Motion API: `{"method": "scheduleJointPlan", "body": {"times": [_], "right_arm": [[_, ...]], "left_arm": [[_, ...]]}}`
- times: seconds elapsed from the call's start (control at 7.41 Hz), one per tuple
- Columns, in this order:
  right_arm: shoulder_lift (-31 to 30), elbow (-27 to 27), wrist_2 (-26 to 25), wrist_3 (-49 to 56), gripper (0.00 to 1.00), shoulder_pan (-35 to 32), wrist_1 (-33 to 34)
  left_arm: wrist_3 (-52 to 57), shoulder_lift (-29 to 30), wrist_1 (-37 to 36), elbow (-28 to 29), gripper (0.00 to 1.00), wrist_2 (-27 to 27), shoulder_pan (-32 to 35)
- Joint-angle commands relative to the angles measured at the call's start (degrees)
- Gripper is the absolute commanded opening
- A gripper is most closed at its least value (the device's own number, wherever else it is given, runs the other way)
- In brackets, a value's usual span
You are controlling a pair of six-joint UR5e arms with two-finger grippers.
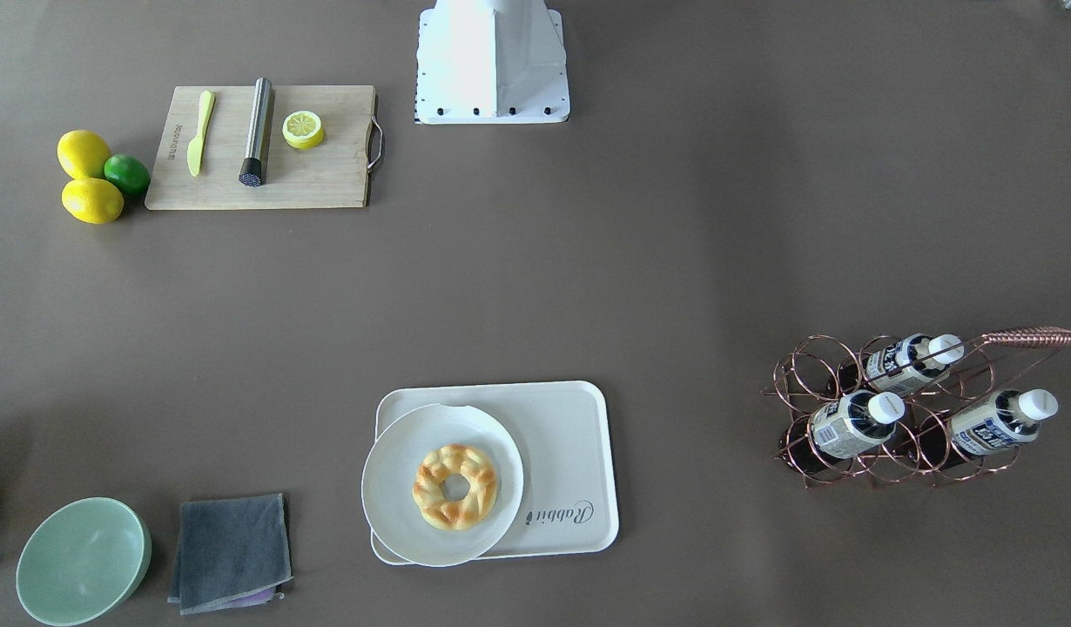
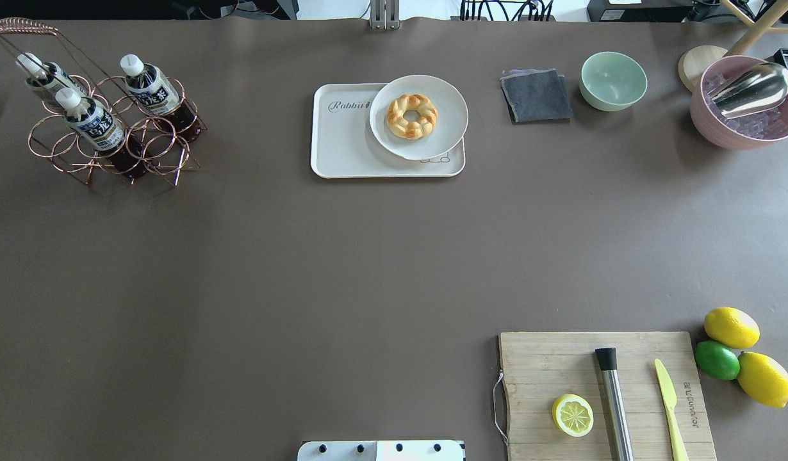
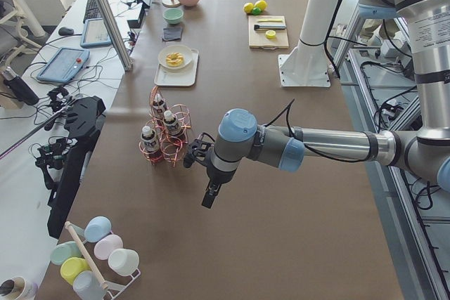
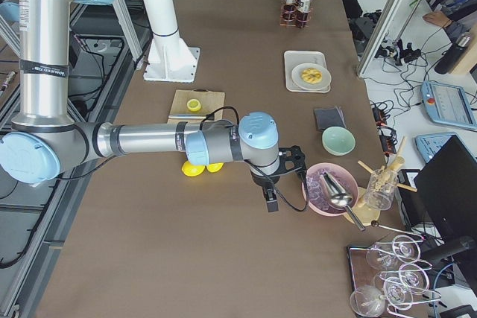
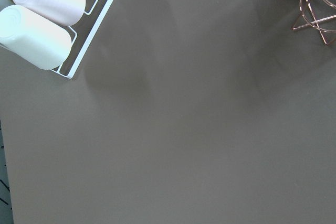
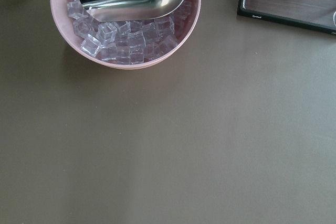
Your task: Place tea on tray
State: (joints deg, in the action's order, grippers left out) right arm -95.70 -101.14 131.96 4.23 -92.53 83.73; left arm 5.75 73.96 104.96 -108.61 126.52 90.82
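Jaws left and right of unclear state; three teas (image 1: 852, 424) in one copper rack (image 1: 1027, 336), one tray (image 1: 570, 435) apart.

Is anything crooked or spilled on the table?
Nothing looks spilled. The plate with the donut sits off to one side of the tray and hangs out over its rim.

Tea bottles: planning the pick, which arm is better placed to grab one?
Left. The left gripper hangs near the tea; the right gripper is by the ice bowl, far away.
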Motion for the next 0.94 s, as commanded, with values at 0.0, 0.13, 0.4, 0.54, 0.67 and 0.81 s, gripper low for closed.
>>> {"method": "scheduleJointPlan", "body": {"times": [0.0, 0.13, 0.4, 0.54, 0.67, 0.81], "right_arm": [[-0.1, -0.1, 0.7, 0.0, 1.00, 0.1, 0.0], [-0.1, -0.1, 0.9, 0.0, 1.00, 0.1, 0.0], [-0.2, -0.2, 1.5, 0.0, 1.00, 0.0, -0.2], [-0.3, -0.1, 1.6, 0.1, 1.00, 0.1, -0.2], [-0.8, -0.5, 1.7, 0.1, 1.00, 0.0, -0.3], [-0.9, -0.4, 2.0, 0.1, 1.00, 0.0, -0.4]], "left_arm": [[0.4, -1.3, 0.1, -0.8, 0.97, 0.0, 1.7], [0.5, -1.7, 0.1, -0.6, 0.97, 0.1, 1.4], [0.5, -2.9, 0.1, -0.8, 0.97, 0.2, 1.3], [0.5, -2.9, 0.2, -0.9, 0.97, 0.2, 1.3], [0.5, -2.9, 0.1, -0.7, 0.97, 0.2, 1.3], [0.7, -3.0, 0.1, -0.9, 0.97, 0.2, 1.3]]}}
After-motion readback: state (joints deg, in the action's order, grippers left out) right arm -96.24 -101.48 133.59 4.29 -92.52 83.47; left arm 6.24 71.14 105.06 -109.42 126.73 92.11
